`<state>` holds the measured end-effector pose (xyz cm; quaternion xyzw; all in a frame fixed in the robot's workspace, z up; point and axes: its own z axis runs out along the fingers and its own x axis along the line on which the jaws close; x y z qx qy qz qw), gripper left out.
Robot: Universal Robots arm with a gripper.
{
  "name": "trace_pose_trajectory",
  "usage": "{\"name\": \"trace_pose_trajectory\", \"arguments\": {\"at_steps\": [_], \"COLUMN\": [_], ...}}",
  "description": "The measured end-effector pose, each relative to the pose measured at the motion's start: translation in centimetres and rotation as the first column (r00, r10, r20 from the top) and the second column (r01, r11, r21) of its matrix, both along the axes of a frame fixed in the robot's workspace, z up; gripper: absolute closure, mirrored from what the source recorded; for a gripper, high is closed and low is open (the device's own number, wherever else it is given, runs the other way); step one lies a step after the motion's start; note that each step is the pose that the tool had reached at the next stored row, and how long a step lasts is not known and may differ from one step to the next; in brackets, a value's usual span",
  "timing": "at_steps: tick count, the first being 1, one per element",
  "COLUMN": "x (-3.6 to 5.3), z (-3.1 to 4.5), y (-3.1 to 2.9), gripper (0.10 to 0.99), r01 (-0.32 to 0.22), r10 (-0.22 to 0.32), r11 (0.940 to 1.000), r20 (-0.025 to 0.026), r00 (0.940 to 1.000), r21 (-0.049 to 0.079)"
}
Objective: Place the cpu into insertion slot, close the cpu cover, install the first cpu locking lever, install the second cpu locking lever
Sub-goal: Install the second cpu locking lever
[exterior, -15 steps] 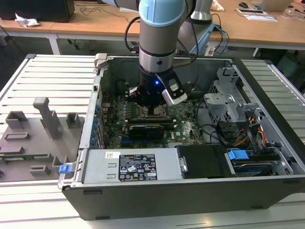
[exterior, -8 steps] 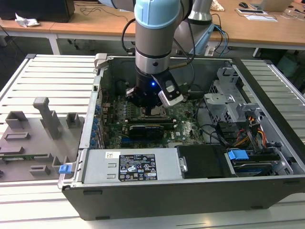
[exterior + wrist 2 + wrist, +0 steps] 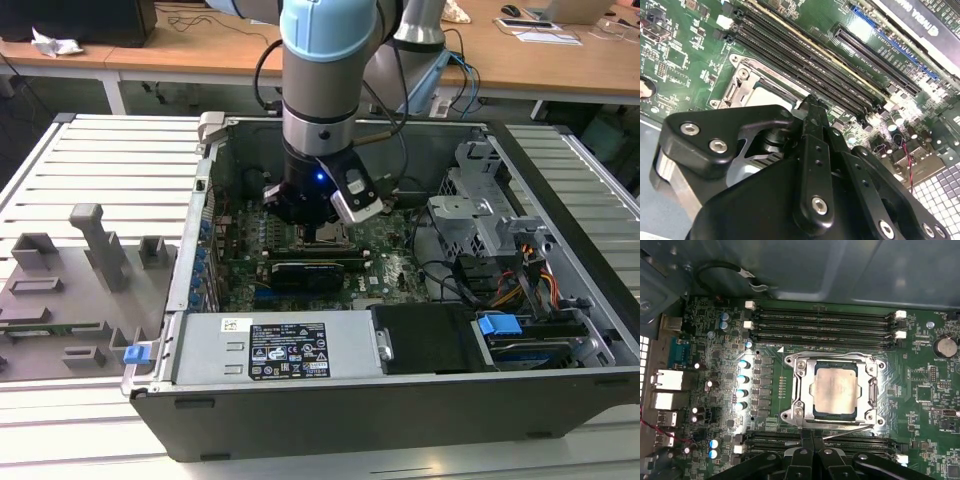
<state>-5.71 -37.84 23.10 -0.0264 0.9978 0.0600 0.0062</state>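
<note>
- I hold my gripper (image 3: pixel 812 440) low over the green board (image 3: pixel 715 340), inside the open computer case (image 3: pixel 560 190).
- In the first wrist view, its two black fingers (image 3: pixel 805 440) are pressed together. Nothing is between them.
- The cpu (image 3: pixel 834 390) already lies flat in the slot (image 3: pixel 805 415). It shows as a dull silver square.
- The cover (image 3: pixel 807 367) is down around it. The chip shows through the square window.
- My fingertips sit just past one edge of the socket. It is the edge by a row of long black memory slots (image 3: pixel 855 440).
- A thin wire lever (image 3: pixel 850 430) runs along that same edge. It lies right next to my fingertips, maybe touching. I cannot tell for sure.
- The lever's long side runs along the socket edge, across the way my fingers point.
- In the exterior view, my gripper (image 3: pixel 315 222) is near the middle of the board, with the long black card (image 3: pixel 318 270) just nearer than it.
</note>
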Motion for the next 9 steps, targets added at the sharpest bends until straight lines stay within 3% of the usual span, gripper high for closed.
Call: {"name": "trace_pose_trajectory", "arguments": {"at_steps": [3,6,9], "x": [-0.08,-0.29,-0.69], "z": [-0.16,-0.90,-1.12], "y": [0.00,-0.02,-0.27], "gripper": [0.980,0.980,0.980], "r01": [0.000,0.000,0.000], "r10": [0.000,0.000,0.000], "r11": [1.0000,1.0000,0.9998], "r20": [0.0000,0.0000,0.0000], "r00": [1.0000,1.0000,1.0000], "r21": [0.001,0.008,0.021]}}
